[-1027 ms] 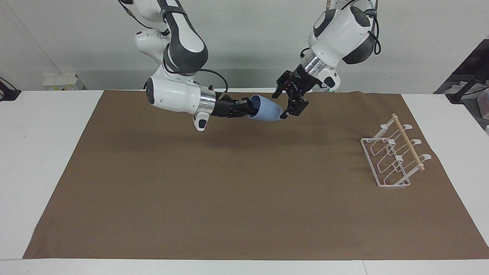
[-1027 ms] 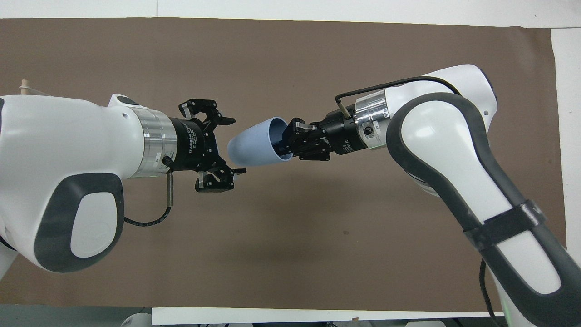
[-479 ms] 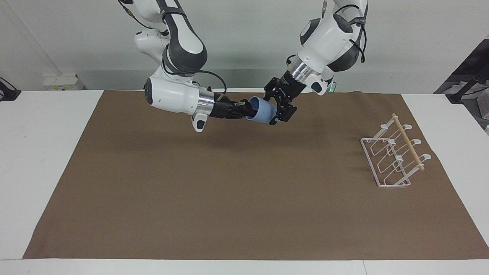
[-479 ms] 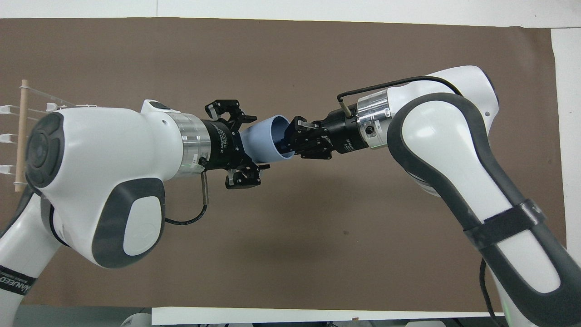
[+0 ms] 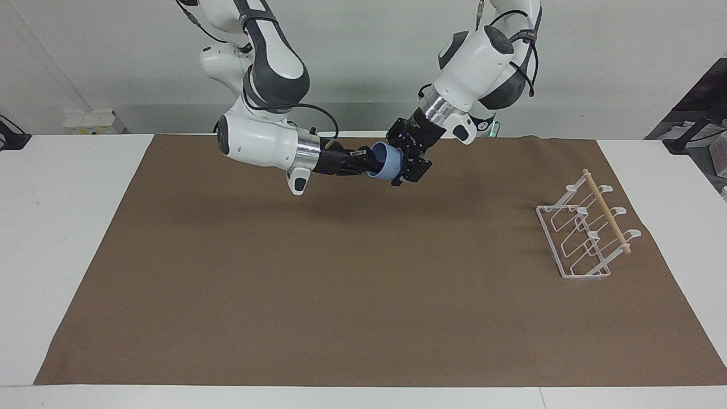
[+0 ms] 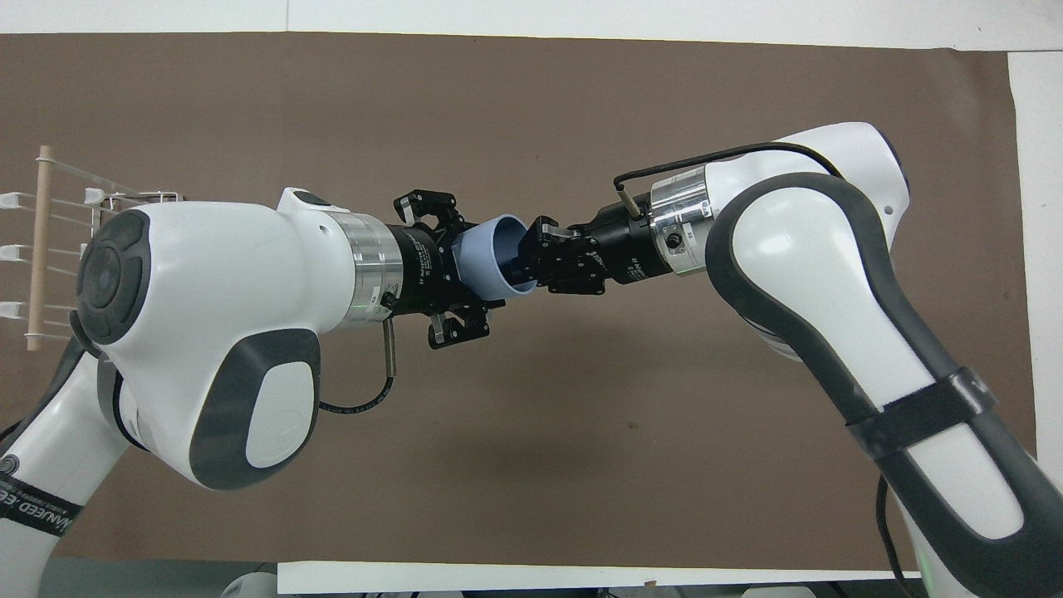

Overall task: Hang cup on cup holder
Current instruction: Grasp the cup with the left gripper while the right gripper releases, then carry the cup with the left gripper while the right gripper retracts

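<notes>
The light-blue cup is held on its side in the air over the middle of the brown mat; it also shows in the overhead view. My right gripper is shut on the cup's rim, with one finger inside the mouth. My left gripper is open and its fingers straddle the cup's narrow base end. I cannot tell whether they touch it. The white wire cup holder with its wooden rod stands empty at the left arm's end of the table, partly hidden by the left arm in the overhead view.
A brown mat covers most of the white table. Both arms meet over the middle of the mat. Nothing else lies on the mat.
My left gripper has moved toward the right gripper and slid its open fingers around the cup's base. The right gripper and the cup have barely moved.
</notes>
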`<state>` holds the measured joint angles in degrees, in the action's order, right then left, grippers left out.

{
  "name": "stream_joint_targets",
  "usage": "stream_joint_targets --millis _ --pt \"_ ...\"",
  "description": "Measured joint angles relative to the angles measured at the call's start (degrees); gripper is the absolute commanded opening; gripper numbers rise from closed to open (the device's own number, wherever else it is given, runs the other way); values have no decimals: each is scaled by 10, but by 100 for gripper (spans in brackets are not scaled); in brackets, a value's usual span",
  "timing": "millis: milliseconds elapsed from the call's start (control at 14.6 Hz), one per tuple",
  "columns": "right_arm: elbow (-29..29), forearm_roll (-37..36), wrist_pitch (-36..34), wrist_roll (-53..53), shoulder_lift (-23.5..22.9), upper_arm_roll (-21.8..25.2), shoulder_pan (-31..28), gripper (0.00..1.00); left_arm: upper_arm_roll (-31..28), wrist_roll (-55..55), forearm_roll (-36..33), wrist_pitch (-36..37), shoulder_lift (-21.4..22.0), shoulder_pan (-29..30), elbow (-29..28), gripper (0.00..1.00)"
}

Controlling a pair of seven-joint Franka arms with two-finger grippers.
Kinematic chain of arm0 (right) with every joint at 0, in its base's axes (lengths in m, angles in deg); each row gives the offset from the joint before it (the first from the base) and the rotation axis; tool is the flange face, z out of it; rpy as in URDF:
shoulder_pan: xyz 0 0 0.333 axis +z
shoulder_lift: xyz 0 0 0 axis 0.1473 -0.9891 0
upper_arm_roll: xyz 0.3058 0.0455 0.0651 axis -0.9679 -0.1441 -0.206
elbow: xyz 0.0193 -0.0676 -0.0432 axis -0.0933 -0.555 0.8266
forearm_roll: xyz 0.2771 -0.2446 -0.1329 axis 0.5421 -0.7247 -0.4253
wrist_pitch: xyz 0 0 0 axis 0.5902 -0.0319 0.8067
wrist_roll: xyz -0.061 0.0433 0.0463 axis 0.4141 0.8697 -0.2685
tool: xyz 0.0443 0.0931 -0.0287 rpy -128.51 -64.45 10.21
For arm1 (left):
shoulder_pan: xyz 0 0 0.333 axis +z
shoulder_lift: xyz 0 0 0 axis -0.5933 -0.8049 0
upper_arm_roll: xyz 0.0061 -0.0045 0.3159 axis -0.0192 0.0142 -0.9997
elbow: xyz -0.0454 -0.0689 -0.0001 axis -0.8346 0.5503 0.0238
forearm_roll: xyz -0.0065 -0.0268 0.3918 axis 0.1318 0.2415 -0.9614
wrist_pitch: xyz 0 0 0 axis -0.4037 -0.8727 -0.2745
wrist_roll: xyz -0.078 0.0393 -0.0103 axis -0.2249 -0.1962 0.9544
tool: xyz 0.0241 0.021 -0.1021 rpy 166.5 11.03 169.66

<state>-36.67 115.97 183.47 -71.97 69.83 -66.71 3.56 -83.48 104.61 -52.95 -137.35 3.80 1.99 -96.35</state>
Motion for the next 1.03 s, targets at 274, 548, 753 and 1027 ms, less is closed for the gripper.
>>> stream_joint_targets --millis 274,548,753,1027 --pt "1 0 4 1 1 0 0 99 0 0 0 2 0 0 0 50" --pt "22 -55 16 0 12 8 -34 99 -3 1 -2 27 -1 5 0 50" --pt "45 -217 16 0 32 10 -87 99 -7 2 -74 103 -1 24 0 50" --pt "57 -430 13 -1 50 12 -131 99 -9 5 -264 201 2 59 2 50"
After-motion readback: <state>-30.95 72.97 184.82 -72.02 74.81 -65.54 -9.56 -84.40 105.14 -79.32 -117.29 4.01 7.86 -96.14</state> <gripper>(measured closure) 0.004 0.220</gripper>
